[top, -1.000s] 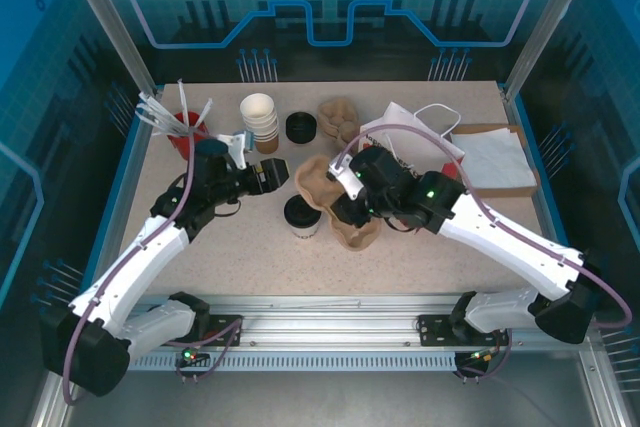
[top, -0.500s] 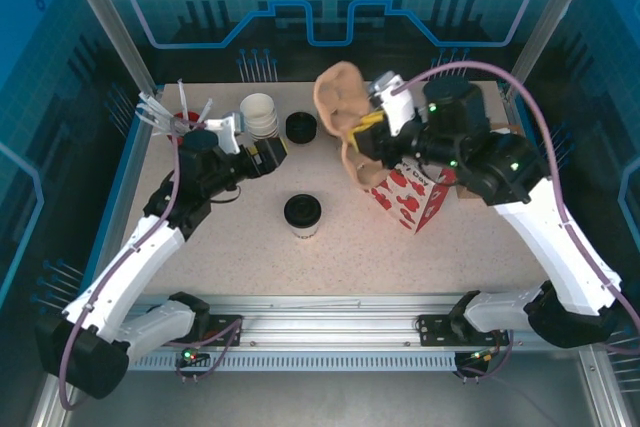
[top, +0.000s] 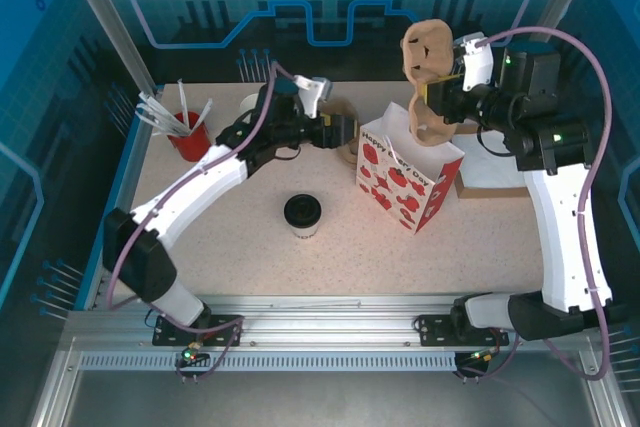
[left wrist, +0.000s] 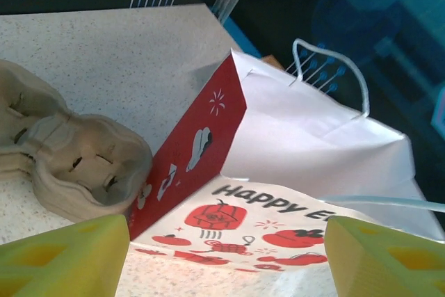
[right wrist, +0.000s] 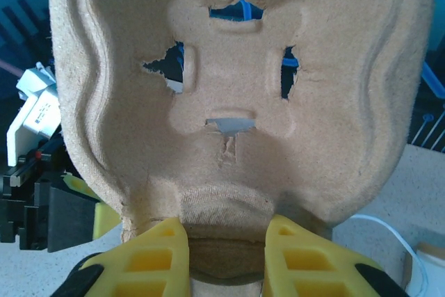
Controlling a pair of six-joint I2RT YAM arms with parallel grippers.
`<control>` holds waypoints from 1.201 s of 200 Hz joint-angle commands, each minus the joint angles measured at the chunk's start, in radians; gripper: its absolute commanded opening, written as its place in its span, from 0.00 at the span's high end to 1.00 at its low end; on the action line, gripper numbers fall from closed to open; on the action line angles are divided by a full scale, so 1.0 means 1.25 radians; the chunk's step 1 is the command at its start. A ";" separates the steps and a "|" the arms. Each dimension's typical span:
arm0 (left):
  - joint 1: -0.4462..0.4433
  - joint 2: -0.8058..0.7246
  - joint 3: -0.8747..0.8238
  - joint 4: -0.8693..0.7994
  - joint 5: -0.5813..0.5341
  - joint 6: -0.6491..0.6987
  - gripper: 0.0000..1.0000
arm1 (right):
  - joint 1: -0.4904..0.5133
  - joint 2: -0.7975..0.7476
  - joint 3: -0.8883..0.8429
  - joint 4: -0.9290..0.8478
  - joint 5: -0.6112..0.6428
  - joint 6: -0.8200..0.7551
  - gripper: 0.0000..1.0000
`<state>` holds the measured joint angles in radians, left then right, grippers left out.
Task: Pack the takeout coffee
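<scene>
I work in a robot lab cell dressed up as a coffee counter. Aluminium posts (top: 107,17) frame my speckled table (top: 230,247), blue printed panels (top: 330,7) with a gear and circuit lines wall it in, and my arms are bolted to a slotted metal rail (top: 330,327). The café props are a red cup of straws (top: 188,137), a printed paper bag (top: 405,177), a pulp cup carrier (top: 425,47) and a lidded paper cup (top: 302,212).

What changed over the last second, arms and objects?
The right gripper, shut on the cardboard cup carrier, lifted it off the table centre and swung it up and back; it now hangs above the strawberry-print bag. The left gripper, open, reached right to the bag's left side. The takeout coffee and the red cup of straws stayed put.
</scene>
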<state>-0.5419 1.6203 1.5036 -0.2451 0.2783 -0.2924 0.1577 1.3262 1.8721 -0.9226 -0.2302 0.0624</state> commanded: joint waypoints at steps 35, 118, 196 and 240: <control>-0.022 0.183 0.245 -0.176 0.075 0.193 0.29 | -0.031 0.023 -0.055 -0.023 -0.039 -0.021 0.83; -0.027 0.355 0.490 -0.293 0.115 0.230 0.45 | -0.034 0.048 -0.071 -0.044 -0.037 -0.111 0.83; -0.025 0.386 0.518 -0.314 0.118 0.234 0.62 | -0.037 0.081 -0.087 -0.026 -0.099 -0.191 0.84; -0.023 0.385 0.524 -0.312 0.125 0.233 0.68 | -0.049 0.103 -0.099 -0.030 -0.107 -0.215 0.85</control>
<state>-0.5716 2.0880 2.1197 -0.6098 0.4019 -0.0162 0.1230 1.4403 1.7653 -0.9581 -0.3344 -0.1699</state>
